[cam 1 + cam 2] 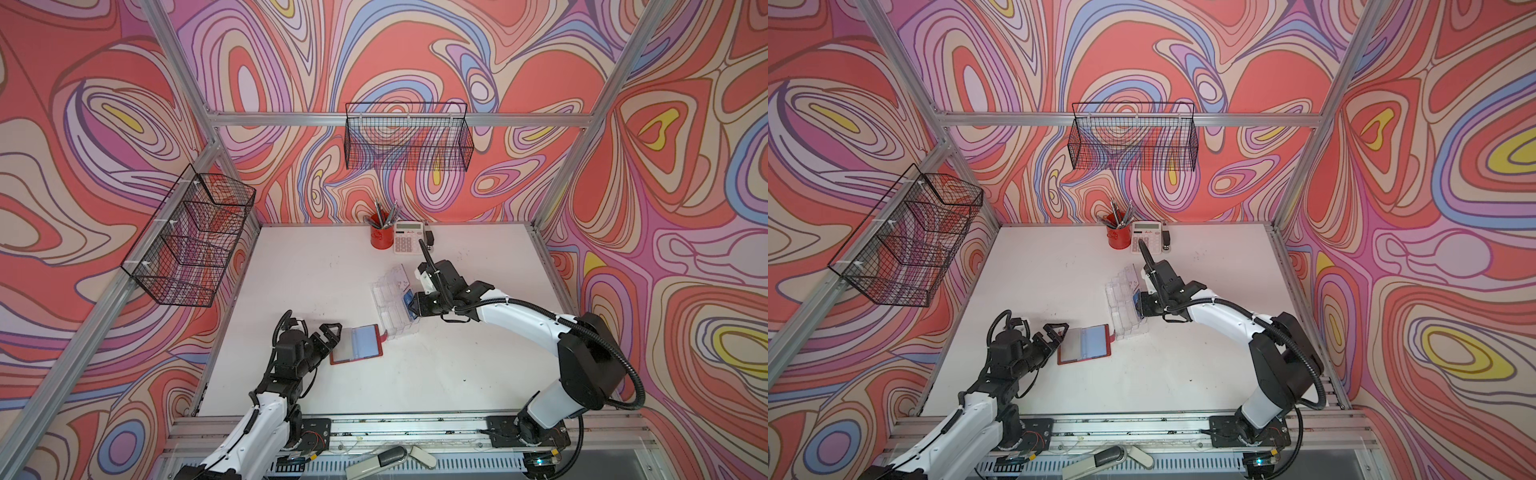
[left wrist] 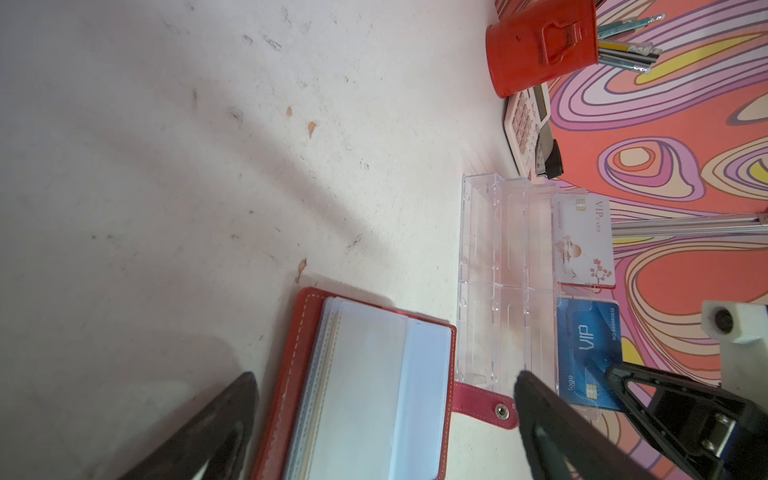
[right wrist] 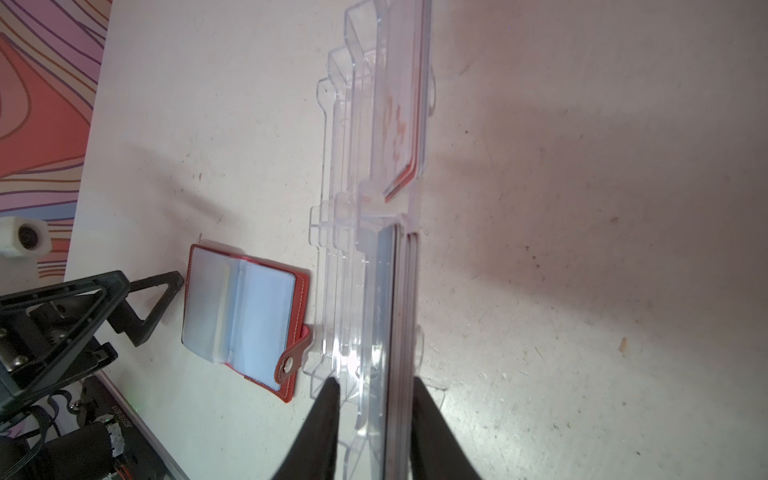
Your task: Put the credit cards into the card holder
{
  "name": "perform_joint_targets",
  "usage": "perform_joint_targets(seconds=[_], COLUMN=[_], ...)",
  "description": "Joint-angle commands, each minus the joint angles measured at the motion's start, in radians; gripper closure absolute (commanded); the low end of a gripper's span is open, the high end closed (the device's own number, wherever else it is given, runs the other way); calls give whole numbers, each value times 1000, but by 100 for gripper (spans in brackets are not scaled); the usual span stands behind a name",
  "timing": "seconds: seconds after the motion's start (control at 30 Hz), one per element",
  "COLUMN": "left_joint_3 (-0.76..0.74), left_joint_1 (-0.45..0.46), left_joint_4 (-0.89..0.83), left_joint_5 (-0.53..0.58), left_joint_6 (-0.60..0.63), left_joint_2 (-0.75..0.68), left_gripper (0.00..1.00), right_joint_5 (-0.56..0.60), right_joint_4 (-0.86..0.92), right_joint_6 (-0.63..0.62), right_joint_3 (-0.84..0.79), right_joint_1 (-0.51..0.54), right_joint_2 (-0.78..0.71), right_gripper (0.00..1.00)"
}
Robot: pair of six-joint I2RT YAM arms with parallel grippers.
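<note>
The card holder, a red wallet with clear sleeves, lies open on the white table left of a clear acrylic stand. Blue credit cards stand upright in the stand's rear pocket, a white VIP card in the pocket beside them. My right gripper straddles the blue cards from above. One finger is close against the back of the stack, and a gap shows on the other side. My left gripper hovers wide open at the wallet's left edge, holding nothing.
A red pen cup, a calculator and a small black stapler stand at the table's back edge. Wire baskets hang on the back wall and the left wall. Aluminium frame rails border the table.
</note>
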State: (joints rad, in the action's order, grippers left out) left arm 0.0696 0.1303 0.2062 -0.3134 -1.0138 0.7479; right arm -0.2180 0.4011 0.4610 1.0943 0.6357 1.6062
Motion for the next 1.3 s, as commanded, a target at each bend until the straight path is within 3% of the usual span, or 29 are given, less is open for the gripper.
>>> perform_joint_targets(seconds=[0.0,0.73,1.0,1.27], left_joint_3=[16,17,17,18], left_joint_1=[0,0,0,0], left_joint_4=[14,25,25,27], left_joint_5=[1,-2,-3,-7], left_joint_6=[5,4,4,4], left_joint_2=[2,16,19,22], left_gripper=[2,2,2,2], right_joint_5=[-23,-20,-11,80], right_joint_4=[-2,9,28,109], right_joint_6=[7,21,12,-57], right_joint_3=[18,39,71,143], right_joint_1=[-1,11,17,17], right_joint_2=[-22,-24,52,97], right_gripper=[73,76,76,91])
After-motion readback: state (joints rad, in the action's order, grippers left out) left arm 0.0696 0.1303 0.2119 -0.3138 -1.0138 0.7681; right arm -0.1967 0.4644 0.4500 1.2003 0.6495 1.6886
